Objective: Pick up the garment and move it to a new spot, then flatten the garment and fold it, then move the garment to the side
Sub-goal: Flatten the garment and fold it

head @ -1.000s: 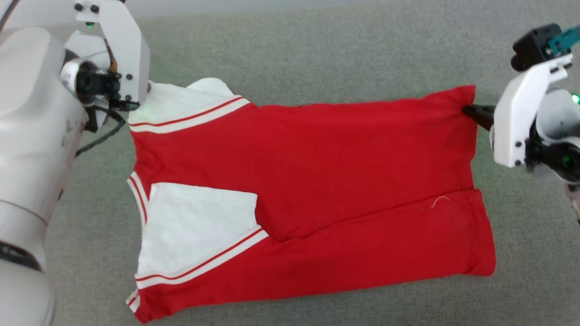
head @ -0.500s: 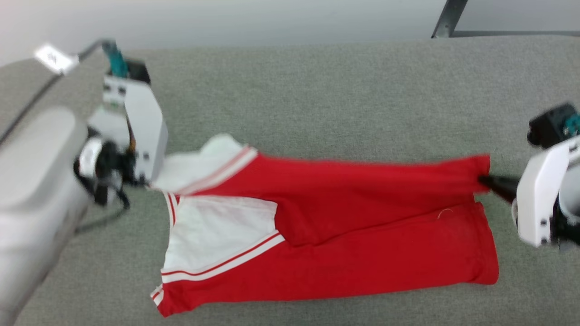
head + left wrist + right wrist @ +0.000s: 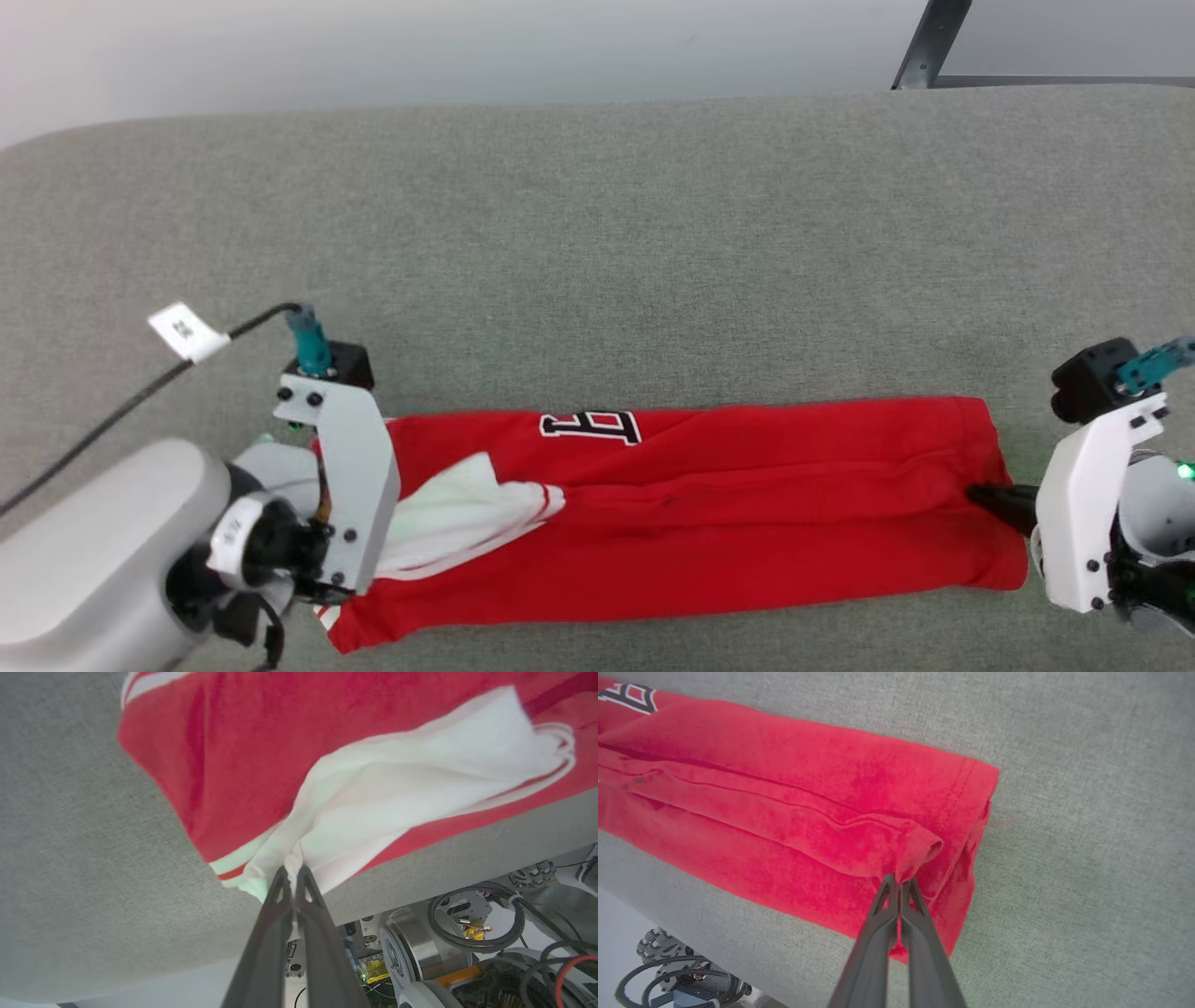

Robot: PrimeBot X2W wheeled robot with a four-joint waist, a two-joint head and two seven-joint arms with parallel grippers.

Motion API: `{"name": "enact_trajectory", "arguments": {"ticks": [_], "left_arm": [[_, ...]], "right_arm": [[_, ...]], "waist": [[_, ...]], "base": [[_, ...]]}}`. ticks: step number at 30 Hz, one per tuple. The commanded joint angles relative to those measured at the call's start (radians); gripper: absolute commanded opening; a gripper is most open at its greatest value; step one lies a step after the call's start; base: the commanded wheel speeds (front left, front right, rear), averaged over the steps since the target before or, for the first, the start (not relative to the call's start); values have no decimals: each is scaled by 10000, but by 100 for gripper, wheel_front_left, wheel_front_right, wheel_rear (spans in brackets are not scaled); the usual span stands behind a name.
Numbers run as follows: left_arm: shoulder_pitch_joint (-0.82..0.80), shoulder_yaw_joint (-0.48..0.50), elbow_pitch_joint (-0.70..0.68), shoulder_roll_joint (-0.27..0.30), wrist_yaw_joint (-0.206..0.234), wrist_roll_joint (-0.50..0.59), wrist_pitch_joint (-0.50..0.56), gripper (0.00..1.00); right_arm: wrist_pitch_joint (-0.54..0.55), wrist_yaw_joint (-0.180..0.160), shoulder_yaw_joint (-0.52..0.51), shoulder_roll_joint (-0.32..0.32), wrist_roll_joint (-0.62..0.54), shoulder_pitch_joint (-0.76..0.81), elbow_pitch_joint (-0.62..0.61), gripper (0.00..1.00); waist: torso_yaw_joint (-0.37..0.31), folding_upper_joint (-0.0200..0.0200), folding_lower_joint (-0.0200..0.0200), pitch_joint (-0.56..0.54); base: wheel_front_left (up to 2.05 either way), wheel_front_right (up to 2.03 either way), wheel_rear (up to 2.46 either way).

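Within the last second the garment (image 3: 747, 541) had gone from a broad spread, its white sleeve lying open on the red, to a long narrow band. The far edge that both arms had been holding was carried over toward the robot's side and laid on the near half. The head camera had shifted too, so not all of the apparent drift across the grey padded surface (image 3: 597, 233) belonged to the cloth, but the change of shape was real. The garment lay stretched left to right close to the near edge of that surface, with a piece of black, white-edged lettering (image 3: 590, 427) showing on the far fold. The white sleeve (image 3: 457, 523) was bunched at the left end. The left gripper (image 3: 292, 871) was pinched tight on a gather of white sleeve fabric, and the right gripper (image 3: 899, 880) was closed just as narrowly on a small fold of red hem at the other end — neither had let go. By the look of it the lengthwise fold was as good as laid, though the sleeve sat rumpled rather than flat. What seemed left was releasing both ends, perhaps tidying that sleeve, folding the band across its length and moving the garment aside.
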Motion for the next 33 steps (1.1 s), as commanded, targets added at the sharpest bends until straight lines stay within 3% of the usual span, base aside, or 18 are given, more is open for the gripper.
{"name": "enact_trajectory", "arguments": {"ticks": [1,3,4,7,9,10,11,24,29,33], "left_arm": [[164,17,-3,-100,-17,-53,-123,0],[203,32,161,-161,-23,46,-322,2],[237,3,253,-192,-22,87,-378,29],[309,-12,475,-279,125,15,-357,36],[329,-62,544,-230,215,119,-344,69],[365,-80,552,-198,277,125,-322,83],[418,-79,540,-180,280,98,-306,100],[1011,195,-163,105,635,-2,-873,100],[1452,546,-615,151,602,92,-1912,100],[2011,879,-790,78,327,260,-3296,100]], "right_arm": [[59,0,-23,100,-106,131,17,0],[49,0,22,189,-233,165,96,0],[111,0,37,235,-264,204,168,0],[183,0,119,222,-450,199,248,3],[131,0,204,147,-525,240,230,73],[96,0,218,153,-529,270,235,93],[78,0,218,104,-560,310,262,100],[-271,0,-155,186,-611,722,-46,100],[-746,0,-358,244,-663,1048,-717,100],[-1987,0,-371,202,-1060,1369,-1310,100]], "waist": [[-34,0,0,11],[-67,0,0,15],[-82,0,0,1],[-117,0,0,-78],[-122,0,0,-151],[-124,0,0,-201],[-120,0,0,-267],[-78,0,0,-1167],[-96,0,0,-1628],[-121,0,0,-1985]], "base": [[0,0,0],[0,0,0],[0,0,0],[0,0,0],[0,0,0],[0,0,0],[0,0,0],[0,0,0],[0,0,0],[0,0,0]]}}
